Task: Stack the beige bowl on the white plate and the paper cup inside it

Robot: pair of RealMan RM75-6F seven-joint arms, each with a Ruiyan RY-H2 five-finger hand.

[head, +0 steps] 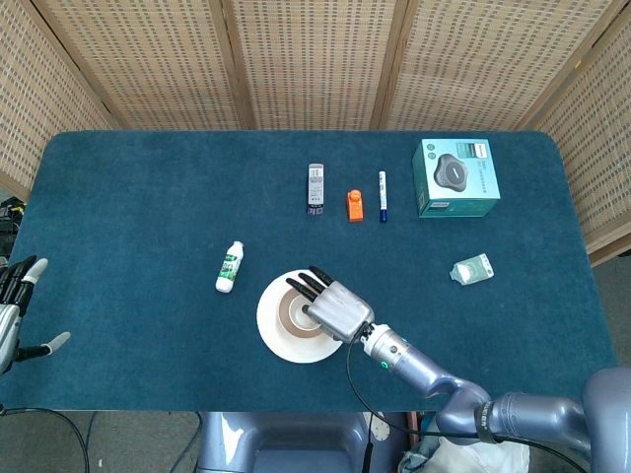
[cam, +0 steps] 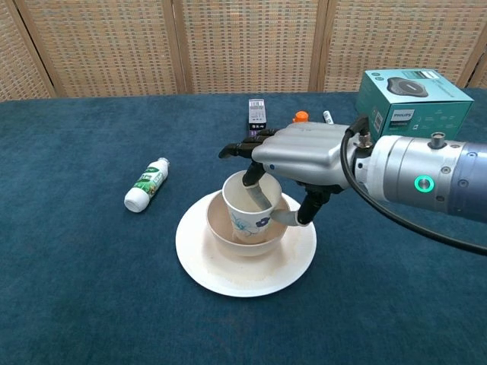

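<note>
The right hand [cam: 293, 163] pinches the cup [cam: 249, 207] by its rim, already sitting in the bowl [cam: 221, 230] on the plate [cam: 228, 277] near the desk's front edge, so only letting go seems left.

Seen from the head view, the right hand [head: 333, 306] covers a small part of the paper cup [head: 295, 311] and part of the beige bowl [head: 286, 317]. The left hand [head: 14, 315] is cut off by the frame's left edge. In the chest view, the cup's base sits hidden inside the bowl, and the teal box [cam: 415, 99] is partly masked by the forearm.
</note>
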